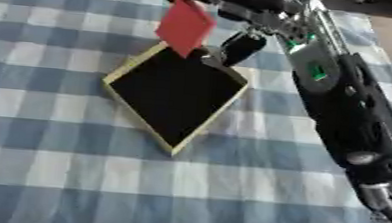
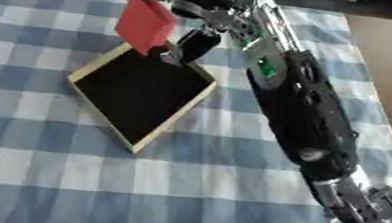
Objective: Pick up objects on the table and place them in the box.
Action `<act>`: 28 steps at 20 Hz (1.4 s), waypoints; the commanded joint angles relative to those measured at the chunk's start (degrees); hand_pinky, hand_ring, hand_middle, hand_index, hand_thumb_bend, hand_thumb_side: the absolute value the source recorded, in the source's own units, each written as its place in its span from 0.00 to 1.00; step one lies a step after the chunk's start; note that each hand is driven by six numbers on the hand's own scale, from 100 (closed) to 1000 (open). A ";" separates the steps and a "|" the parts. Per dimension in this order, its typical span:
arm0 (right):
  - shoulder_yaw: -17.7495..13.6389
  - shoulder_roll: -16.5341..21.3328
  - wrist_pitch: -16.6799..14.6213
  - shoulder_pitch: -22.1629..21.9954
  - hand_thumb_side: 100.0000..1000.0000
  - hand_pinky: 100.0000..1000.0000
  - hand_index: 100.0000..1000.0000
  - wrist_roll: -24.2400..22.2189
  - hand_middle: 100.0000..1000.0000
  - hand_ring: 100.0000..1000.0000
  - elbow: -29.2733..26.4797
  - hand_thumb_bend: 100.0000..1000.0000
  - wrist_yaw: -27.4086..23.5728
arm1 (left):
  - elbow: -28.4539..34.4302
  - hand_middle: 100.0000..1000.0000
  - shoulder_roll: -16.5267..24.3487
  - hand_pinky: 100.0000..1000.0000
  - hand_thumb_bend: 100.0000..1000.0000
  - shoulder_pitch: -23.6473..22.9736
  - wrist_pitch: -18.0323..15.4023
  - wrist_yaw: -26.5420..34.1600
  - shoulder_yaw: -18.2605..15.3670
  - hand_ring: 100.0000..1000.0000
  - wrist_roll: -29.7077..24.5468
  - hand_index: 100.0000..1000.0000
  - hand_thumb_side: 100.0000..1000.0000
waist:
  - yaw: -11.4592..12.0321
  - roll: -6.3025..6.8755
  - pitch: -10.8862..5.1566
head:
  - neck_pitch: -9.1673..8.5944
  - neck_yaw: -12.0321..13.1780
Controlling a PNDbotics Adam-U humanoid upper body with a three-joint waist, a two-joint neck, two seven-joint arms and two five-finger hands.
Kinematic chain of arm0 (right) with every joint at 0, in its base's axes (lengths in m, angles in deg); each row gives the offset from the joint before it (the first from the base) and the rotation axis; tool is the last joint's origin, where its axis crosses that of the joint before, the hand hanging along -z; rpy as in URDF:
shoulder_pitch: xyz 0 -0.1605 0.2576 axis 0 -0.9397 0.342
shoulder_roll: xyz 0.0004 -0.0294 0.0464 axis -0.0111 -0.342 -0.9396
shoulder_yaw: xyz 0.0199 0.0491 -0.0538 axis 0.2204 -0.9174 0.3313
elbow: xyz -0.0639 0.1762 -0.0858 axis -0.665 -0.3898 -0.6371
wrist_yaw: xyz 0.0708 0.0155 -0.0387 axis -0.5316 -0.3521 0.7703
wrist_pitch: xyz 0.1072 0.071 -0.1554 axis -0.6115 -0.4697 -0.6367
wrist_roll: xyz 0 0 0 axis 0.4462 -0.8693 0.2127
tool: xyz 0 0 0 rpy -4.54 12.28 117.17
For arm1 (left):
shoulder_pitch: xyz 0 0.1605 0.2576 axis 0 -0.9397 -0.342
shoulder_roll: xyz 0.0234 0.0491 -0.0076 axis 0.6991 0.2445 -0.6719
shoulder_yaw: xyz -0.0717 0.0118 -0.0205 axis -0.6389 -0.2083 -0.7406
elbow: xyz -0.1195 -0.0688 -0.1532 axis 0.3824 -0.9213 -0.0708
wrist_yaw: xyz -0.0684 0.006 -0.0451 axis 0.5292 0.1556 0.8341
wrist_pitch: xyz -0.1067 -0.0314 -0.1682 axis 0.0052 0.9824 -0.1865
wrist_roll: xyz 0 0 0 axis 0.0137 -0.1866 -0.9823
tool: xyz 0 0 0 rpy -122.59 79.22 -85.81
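Observation:
A red cube (image 1: pixel 186 26) hangs tilted above the far corner of the box (image 1: pixel 123 75), a shallow wooden tray with a black inside, set cornerwise on the checked cloth. My right hand (image 1: pixel 229 10) reaches in from the right with its arm stretched across the table; its fingers are curled on the block's upper edge, and a dark finger (image 1: pixel 240 48) points down beside it. The box's inside looks dark and bare. My left hand shows in neither view.
The blue and white checked tablecloth (image 1: pixel 71 174) covers the table. My right forearm (image 1: pixel 348 115) lies along the right side, over the cloth. A strip of brown surface (image 2: pixel 388 63) shows past the cloth's right edge.

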 commanded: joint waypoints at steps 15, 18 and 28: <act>3.21 -0.84 -3.14 -0.39 0.18 0.94 0.95 -2.19 0.87 0.93 5.03 0.28 4.93 | 0.82 0.74 0.36 0.81 0.02 0.45 0.21 0.22 -0.18 0.82 -0.28 0.64 0.80 | 0.36 0.28 -0.50 | -0.68 -0.65; 3.49 -1.43 -3.32 -0.32 0.00 0.91 0.96 -0.49 0.88 0.93 6.31 0.33 5.67 | 0.82 0.74 0.29 0.81 0.02 0.50 0.26 0.24 -0.12 0.82 -0.33 0.64 0.80 | 0.41 0.21 -0.39 | -0.60 -0.66; 3.82 -1.45 -1.45 -0.07 0.00 0.91 0.96 1.07 0.87 0.92 6.01 0.22 4.29 | 0.82 0.74 0.26 0.81 0.02 0.51 0.29 0.42 -0.11 0.82 -0.48 0.64 0.79 | 0.40 0.21 -0.55 | -0.74 -0.43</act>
